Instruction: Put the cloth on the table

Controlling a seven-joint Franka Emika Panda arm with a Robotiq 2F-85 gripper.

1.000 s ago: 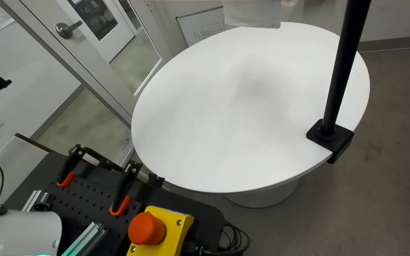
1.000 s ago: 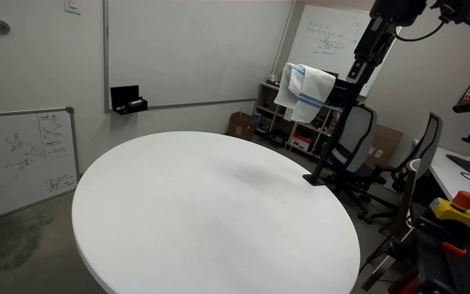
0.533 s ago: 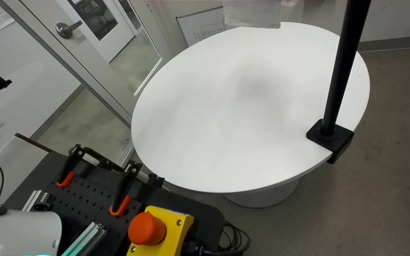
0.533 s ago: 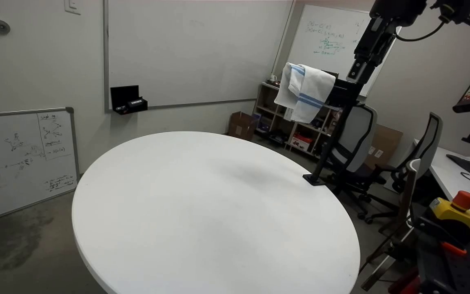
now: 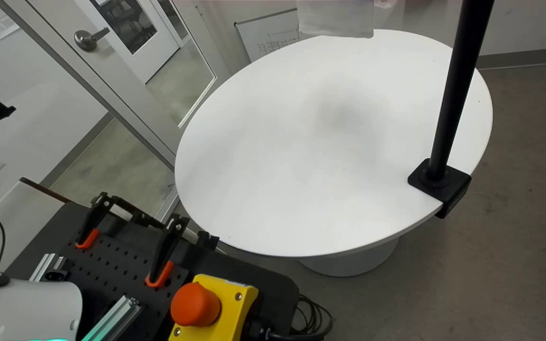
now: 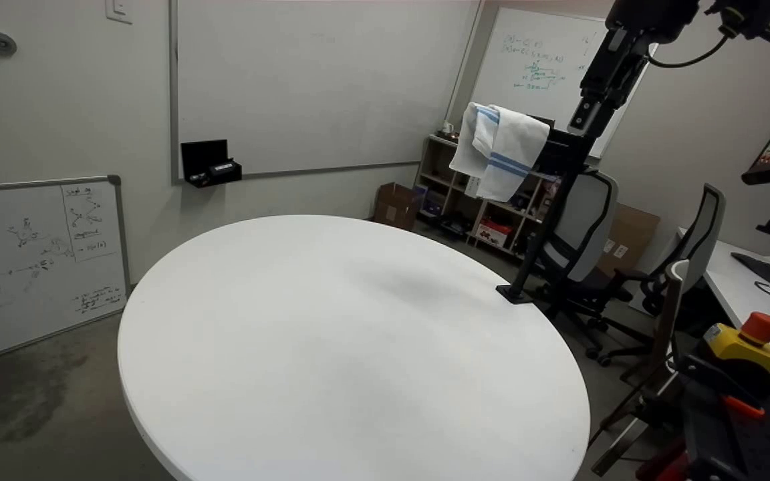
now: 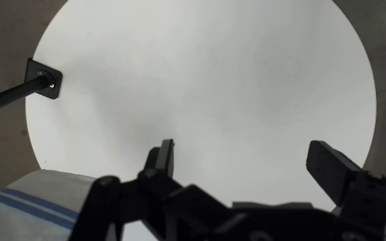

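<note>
With my gripper (image 7: 241, 147) spread wide and holding nothing, I fear that, because the cloth (image 6: 508, 143) hangs to one side of it, higher than the table (image 6: 351, 347), closing too early may catch only air or one slipping fold.

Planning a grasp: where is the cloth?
In an exterior view, the cloth hangs in front of the shelf, left of the black pole; in the wrist view, it shows lower left.

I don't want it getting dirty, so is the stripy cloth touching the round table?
Apart. In an exterior view, the cloth hangs up high, and the shelf behind shows through the gap between its bottom edge and the table.
</note>
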